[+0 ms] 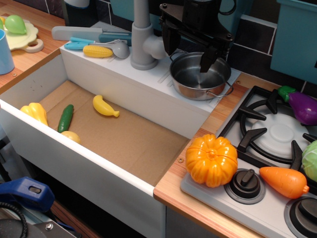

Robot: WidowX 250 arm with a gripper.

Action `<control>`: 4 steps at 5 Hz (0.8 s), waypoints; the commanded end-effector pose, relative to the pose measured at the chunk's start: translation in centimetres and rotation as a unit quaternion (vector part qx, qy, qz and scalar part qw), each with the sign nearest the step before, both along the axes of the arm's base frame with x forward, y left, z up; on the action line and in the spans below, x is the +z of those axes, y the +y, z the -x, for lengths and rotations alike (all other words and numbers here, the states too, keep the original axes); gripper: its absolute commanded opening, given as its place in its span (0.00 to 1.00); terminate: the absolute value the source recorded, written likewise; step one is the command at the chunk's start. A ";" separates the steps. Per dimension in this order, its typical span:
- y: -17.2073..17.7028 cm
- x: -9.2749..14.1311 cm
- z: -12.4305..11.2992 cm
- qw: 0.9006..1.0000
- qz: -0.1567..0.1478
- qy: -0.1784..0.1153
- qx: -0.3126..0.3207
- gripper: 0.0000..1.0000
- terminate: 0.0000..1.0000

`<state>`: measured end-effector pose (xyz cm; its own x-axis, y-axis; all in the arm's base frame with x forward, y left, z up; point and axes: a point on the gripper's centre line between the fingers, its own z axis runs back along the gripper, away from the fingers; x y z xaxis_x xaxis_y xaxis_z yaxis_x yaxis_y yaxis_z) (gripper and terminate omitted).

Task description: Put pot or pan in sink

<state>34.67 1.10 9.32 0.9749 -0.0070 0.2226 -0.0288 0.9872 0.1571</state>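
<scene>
Pot (pixel 198 77) of shiny steel sits on the ribbed white drainboard (pixel 163 74) at the sink's back right corner, just beside the grey faucet (pixel 143 39), as the black tool (pixel 190 52) hangs over it with jaws spread wide, one finger (pixel 208 59) hovering above the bowl and the other at the far left rim. Nothing is gripped yet. The step in hand looks to be the grasp: closing squarely on the rim wall, clear of the thin wire handle (pixel 220 92) at the front, should keep the pot from tipping, and a lift high enough to clear the basin edge would let it travel left and down. The sink (pixel 29 124), its brown floor holding a banana (pixel 105 106), a cucumber (pixel 65 118) and a yellow pepper (pixel 34 112), has open room toward its right side for a landing. An orange pumpkin (pixel 212 159) rests on the table near the stove. No brand, label or writing can be read anywhere.
</scene>
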 end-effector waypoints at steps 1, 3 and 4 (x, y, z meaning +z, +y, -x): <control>0.0 0.0 0.0 1.000 0.000 0.000 0.000 1.00 0.00; -0.4 -0.5 -1.0 0.990 -0.040 -0.036 -0.133 1.00 0.00; -0.7 -1.3 -1.1 0.973 -0.047 -0.069 -0.216 1.00 0.00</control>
<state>35.03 0.04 5.22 0.8296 -0.4649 0.3093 0.4114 0.8834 0.2245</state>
